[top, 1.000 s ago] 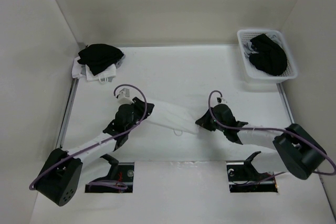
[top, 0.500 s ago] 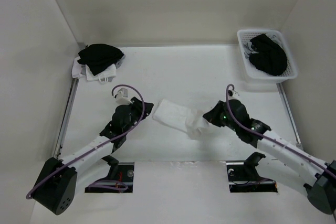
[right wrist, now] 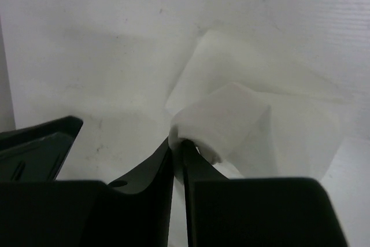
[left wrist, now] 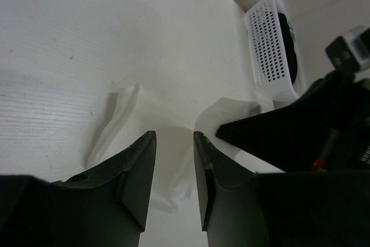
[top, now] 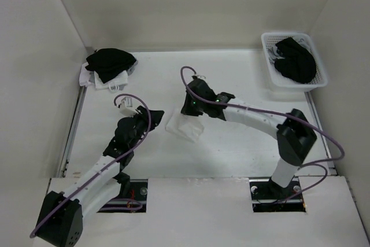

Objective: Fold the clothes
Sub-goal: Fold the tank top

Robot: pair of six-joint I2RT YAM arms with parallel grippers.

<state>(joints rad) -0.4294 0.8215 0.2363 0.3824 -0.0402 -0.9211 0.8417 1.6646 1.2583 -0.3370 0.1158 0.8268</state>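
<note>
White top (top: 184, 128), stretched before, is now doubled over.
Your right gripper (right wrist: 177, 142) pinches its corner; your left gripper (left wrist: 174, 137) has jaws spread.

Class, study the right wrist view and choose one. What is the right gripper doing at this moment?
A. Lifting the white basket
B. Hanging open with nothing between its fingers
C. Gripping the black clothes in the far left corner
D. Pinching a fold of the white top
D: in the right wrist view the right gripper has its fingers closed on a raised fold of the white top, which lies on the table.
</note>
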